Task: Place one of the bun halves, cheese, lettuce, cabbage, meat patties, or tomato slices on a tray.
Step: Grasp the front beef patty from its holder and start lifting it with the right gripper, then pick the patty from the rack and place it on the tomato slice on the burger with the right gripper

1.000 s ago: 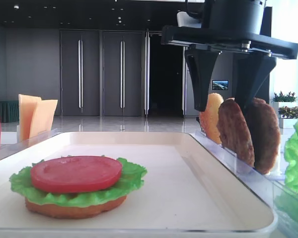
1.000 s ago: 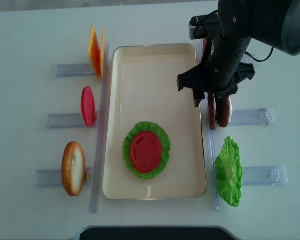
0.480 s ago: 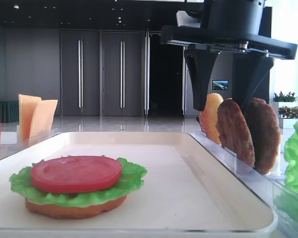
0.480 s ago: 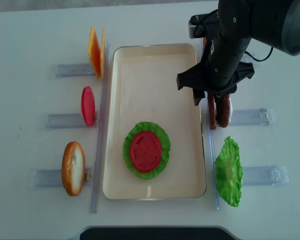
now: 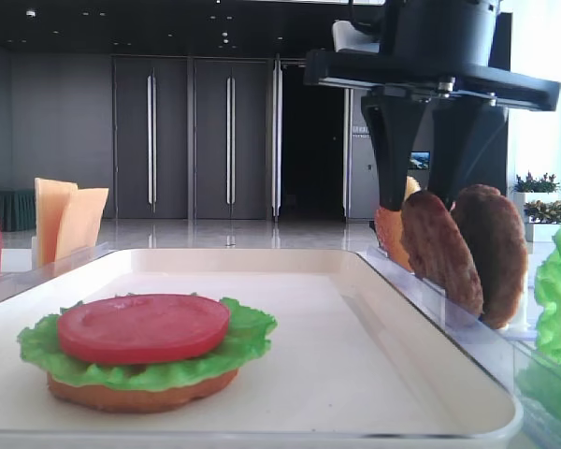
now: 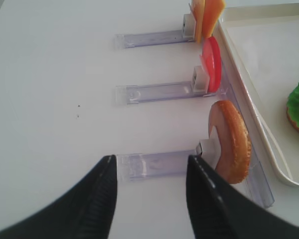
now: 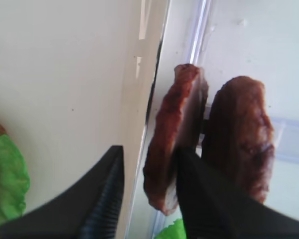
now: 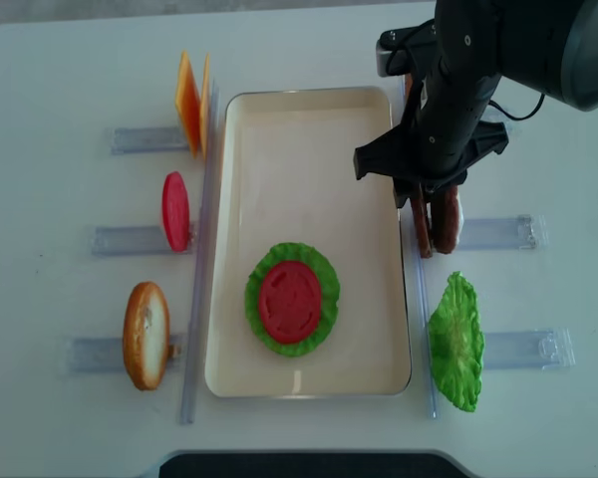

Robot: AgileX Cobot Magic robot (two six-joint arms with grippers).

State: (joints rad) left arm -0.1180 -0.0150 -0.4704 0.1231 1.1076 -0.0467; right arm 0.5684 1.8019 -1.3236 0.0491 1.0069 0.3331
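Note:
Two brown meat patties stand on edge in a clear rack right of the cream tray (image 8: 309,93). My right gripper (image 8: 424,194) comes down over the patty nearer the tray (image 7: 167,144). Its right finger (image 7: 204,204) touches the patty's face between the two patties, while the left finger (image 7: 102,199) stands a small gap away; the jaws are narrowed but open. The second patty (image 7: 241,139) stands outside them. On the tray lies a bun half topped with lettuce and a tomato slice (image 8: 292,299). My left gripper (image 6: 152,189) is open and empty over a clear rack beside a bun half (image 6: 231,149).
Left of the tray, clear racks hold cheese slices (image 8: 191,103), a tomato slice (image 8: 175,211) and a bun half (image 8: 146,335). A lettuce leaf (image 8: 455,342) stands in the rack at the right front. Another bun half (image 5: 388,229) stands behind the patties.
The right gripper's jaws have drawn in from wide open to close around the nearer patty, which has leaned slightly toward the tray. The left arm has not moved.

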